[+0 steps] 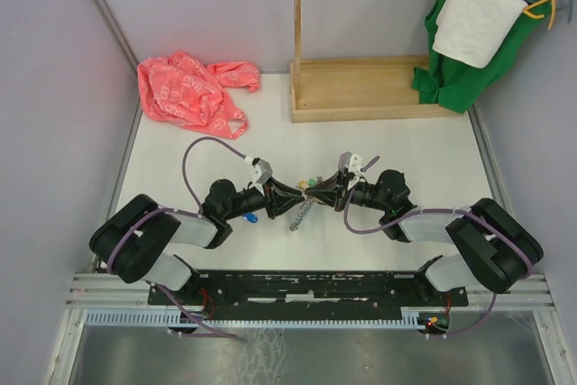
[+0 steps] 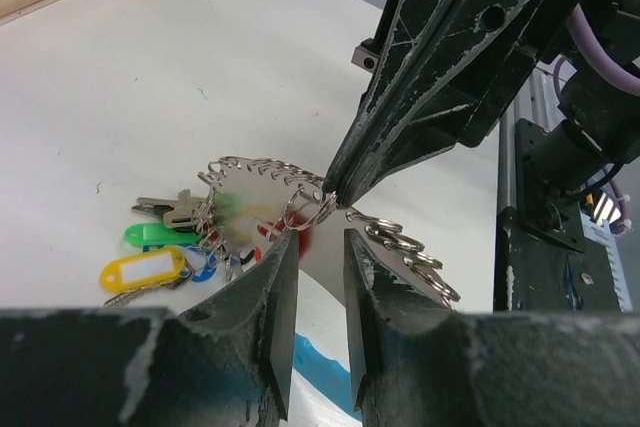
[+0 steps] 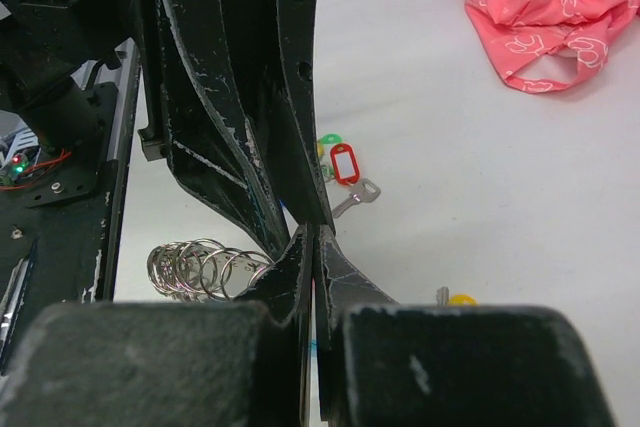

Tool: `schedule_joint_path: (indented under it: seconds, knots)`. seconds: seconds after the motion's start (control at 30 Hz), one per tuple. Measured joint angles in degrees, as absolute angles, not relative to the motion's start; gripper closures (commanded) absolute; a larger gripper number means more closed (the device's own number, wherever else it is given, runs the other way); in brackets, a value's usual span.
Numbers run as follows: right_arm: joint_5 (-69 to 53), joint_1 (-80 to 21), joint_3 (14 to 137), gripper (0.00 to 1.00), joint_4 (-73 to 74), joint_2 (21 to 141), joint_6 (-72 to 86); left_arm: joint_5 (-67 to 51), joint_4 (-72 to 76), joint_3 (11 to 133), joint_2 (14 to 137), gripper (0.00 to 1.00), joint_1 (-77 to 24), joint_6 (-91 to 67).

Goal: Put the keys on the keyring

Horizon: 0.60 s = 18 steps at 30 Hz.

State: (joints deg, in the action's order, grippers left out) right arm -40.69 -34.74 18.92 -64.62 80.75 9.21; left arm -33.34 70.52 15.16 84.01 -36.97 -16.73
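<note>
The keyring (image 2: 262, 169) is a loop of silver coils, held up over the table; it also shows in the top view (image 1: 302, 212) and the right wrist view (image 3: 200, 267). My right gripper (image 3: 313, 232) is shut on it and pinches a coil with its tips (image 2: 335, 190). My left gripper (image 2: 315, 237) is open, its fingertips just short of that pinch, next to a blurred red tag (image 2: 300, 239). Keys with green (image 2: 160, 235) and yellow (image 2: 145, 272) tags sit at the ring's far end. A red-tagged key (image 3: 345, 163) lies on the table.
A pink printed cloth (image 1: 191, 87) lies at the back left. A wooden stand (image 1: 361, 87) is at the back middle, with green and white cloth (image 1: 469, 33) on hangers to its right. A blue tag (image 1: 250, 218) lies under the left gripper.
</note>
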Motion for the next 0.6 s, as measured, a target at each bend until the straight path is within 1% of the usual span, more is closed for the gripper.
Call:
schedule_joint_path:
  seconds: [0.33,0.47,0.6]
  knots:
    - [-43.9,-34.7,18.9,0.99,-63.3,80.8,9.1,-37.9,73.5,16.1,86.4,0.7,-37.0,-15.7]
    - [-45.0,-34.7,19.1,0.99,-62.9,80.7,8.7,-39.7,73.9,16.4,87.1,0.77,-37.0,-14.1]
    - [-46.0,-34.6,19.4,0.99,-61.5,80.2,8.1,-41.5,74.3,16.6,87.5,0.87,-37.0,-12.5]
